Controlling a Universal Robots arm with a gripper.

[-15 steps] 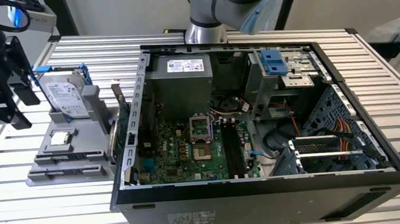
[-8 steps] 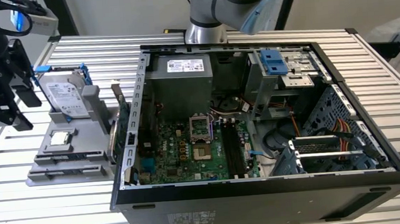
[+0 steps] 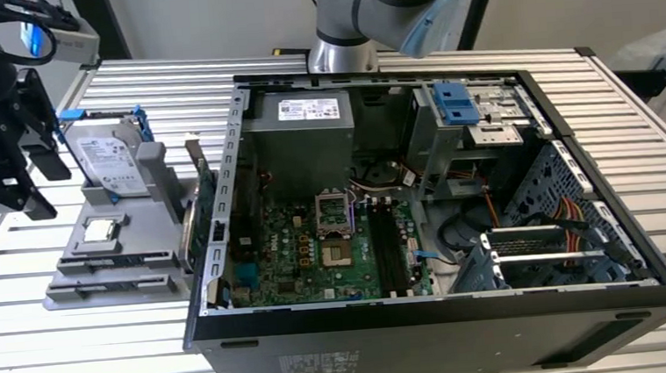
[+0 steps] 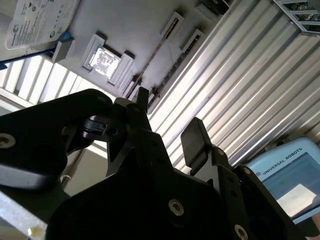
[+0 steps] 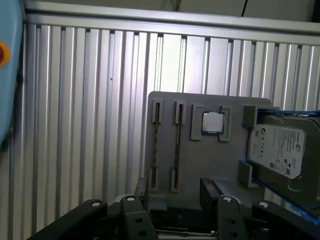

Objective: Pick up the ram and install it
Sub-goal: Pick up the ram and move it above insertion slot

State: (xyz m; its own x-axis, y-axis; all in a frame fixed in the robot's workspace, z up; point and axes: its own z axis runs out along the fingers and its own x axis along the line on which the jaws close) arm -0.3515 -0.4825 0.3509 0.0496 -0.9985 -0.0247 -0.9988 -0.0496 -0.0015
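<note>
Black fingers (image 5: 141, 189): 2, spread apart, nothing between them in both wrist views.
State of gripper (image 5: 175, 194): empty, hanging above the slatted aluminium table (image 5: 90, 125), near one edge of the grey holder (image 5: 200, 162); touching nothing that I can make out.
Position of ram (image 5: 177, 145): thin stick standing on edge in a slot of the holder, ahead of the fingertips and apart from them. A 2nd thin stick stands parallel in the neighbouring slot, just beside it.
Bearing: the ram lies in line with the open gap, not off to one side.
Long axis: runs straight away from the gripper, at right angles to the line joining the 2 fingertips. By my judgement the stick's flat faces are turned toward the finger pads.
Arm: 1 only, so no choice of side.
Rest of holder: CPU (image 5: 213, 122) in a pocket beside the ram slots, hard drive (image 5: 277, 150) beyond that in blue clips.
Exterior view: gripper and holder sit at the exterior view's left, outside the open computer case (image 3: 437, 329).
Far end: motherboard (image 3: 302, 250) flat on the case floor, with its long black slots (image 3: 391, 257) well apart from the ram.
Stage, judged: ram not yet gripped, seated in the holder.
</note>
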